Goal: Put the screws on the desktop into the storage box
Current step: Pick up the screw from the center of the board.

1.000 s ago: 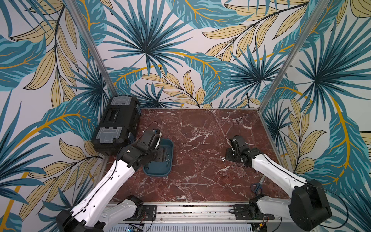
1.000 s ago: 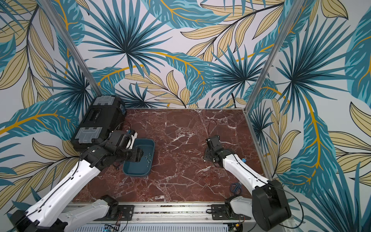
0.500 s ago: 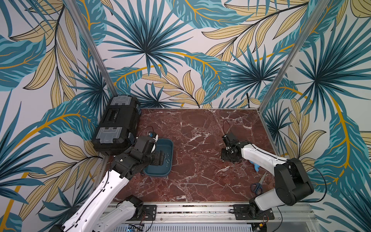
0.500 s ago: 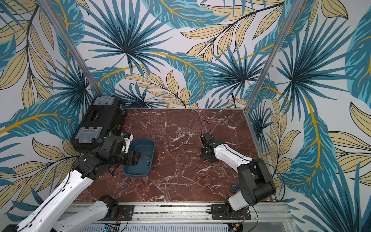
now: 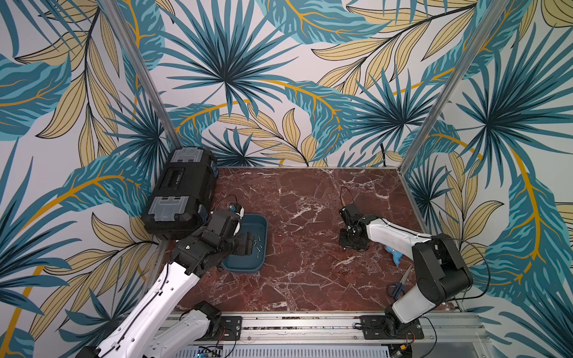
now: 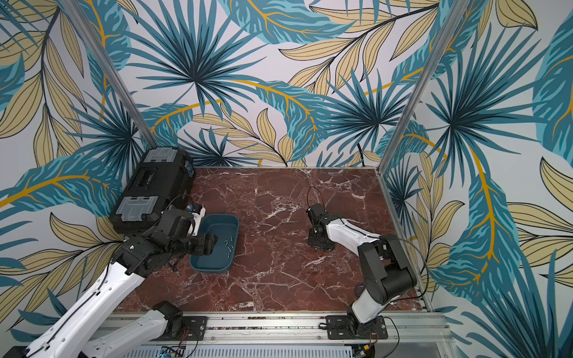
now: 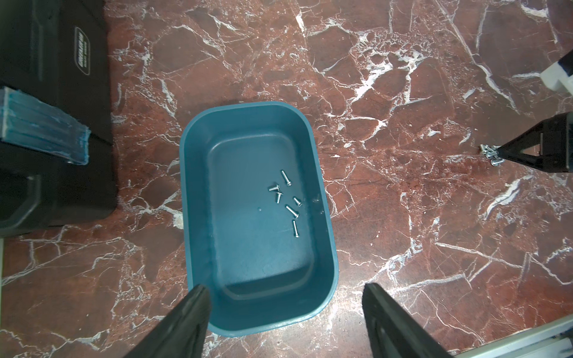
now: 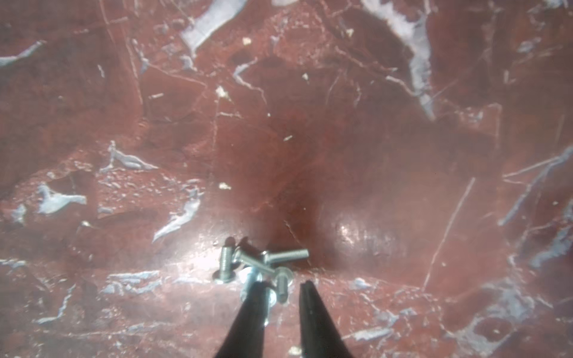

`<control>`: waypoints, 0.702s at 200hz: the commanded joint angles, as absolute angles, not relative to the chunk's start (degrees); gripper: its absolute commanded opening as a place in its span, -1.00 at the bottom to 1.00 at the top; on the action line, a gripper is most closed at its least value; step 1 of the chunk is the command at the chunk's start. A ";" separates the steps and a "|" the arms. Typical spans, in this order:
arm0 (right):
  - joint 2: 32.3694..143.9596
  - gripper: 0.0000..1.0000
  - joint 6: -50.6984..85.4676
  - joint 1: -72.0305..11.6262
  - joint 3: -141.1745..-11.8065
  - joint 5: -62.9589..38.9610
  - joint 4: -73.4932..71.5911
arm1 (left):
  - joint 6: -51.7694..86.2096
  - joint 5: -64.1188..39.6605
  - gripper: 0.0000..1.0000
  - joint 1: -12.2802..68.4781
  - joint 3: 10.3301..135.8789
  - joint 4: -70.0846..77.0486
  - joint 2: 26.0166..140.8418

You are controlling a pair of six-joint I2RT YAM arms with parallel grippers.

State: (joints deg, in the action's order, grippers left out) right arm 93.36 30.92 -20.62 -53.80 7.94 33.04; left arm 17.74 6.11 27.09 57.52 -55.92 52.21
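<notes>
The teal storage box (image 5: 248,267) (image 6: 210,269) (image 7: 186,186) lies on the marble desktop (image 5: 310,217) at the left, with several screws (image 7: 286,198) (image 5: 258,245) (image 6: 228,246) inside. My left gripper (image 7: 285,288) (image 5: 246,245) hangs open over the box's end, holding nothing. A small heap of screws (image 8: 263,260) (image 7: 490,153) lies on the desktop at the right. My right gripper (image 8: 280,283) (image 5: 345,245) (image 6: 313,244) points down at this heap. Its fingers stand a narrow gap apart; one screw lies loose in that gap, and another is partly under one fingertip (image 8: 257,297).
A black toolbox (image 5: 179,192) stands at the back left, next to the box. Blue-handled scissors (image 5: 398,286) and a light-blue object (image 5: 393,254) lie near the right arm's base. The aluminium rail (image 5: 294,322) runs along the front edge.
My right gripper has come down over the screw heap and its fingers have narrowed. The left gripper has drawn back toward the box's end and opened slightly wider.
</notes>
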 commanded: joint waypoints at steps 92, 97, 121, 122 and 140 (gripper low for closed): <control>94.96 -0.78 31.69 -20.57 -53.95 8.48 32.00 | 17.31 7.91 0.63 26.90 56.03 -54.92 52.69; 94.85 -0.81 31.68 -20.57 -53.96 8.36 32.03 | 17.30 7.91 0.64 26.89 56.04 -54.94 52.63; 93.41 -0.96 31.21 -20.57 -53.79 7.84 32.28 | 17.31 8.16 0.64 26.90 56.06 -54.87 52.67; 93.28 -0.97 31.20 -20.57 -53.75 7.88 32.31 | 17.31 8.17 0.64 26.90 56.02 -54.90 52.66; 91.20 -1.00 30.49 -20.52 -53.46 7.44 32.85 | 17.31 8.13 0.64 26.92 56.03 -54.98 52.70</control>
